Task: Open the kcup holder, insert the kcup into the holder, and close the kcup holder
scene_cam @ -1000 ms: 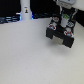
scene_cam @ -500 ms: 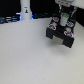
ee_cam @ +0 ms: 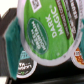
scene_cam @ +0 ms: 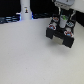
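Note:
The kcup holder (scene_cam: 60, 36) is a black boxy unit at the exterior view's upper right, with its top open toward me. My gripper (scene_cam: 61, 20) hangs right above it. In the wrist view the kcup (ee_cam: 47, 30) fills most of the picture: a round green lid reading "Dark Magic", tilted, very close to the camera and just above the black box (ee_cam: 7, 55). The gripper looks shut on the kcup, and its teal fingertips show on either side of the lid.
Other round-topped pods (ee_cam: 25, 67) (ee_cam: 79, 56) lie inside the black box under the kcup. A white bottle-like post (scene_cam: 25, 9) stands at the back on the exterior view's left. The pale tabletop (scene_cam: 30, 55) spreads out in front.

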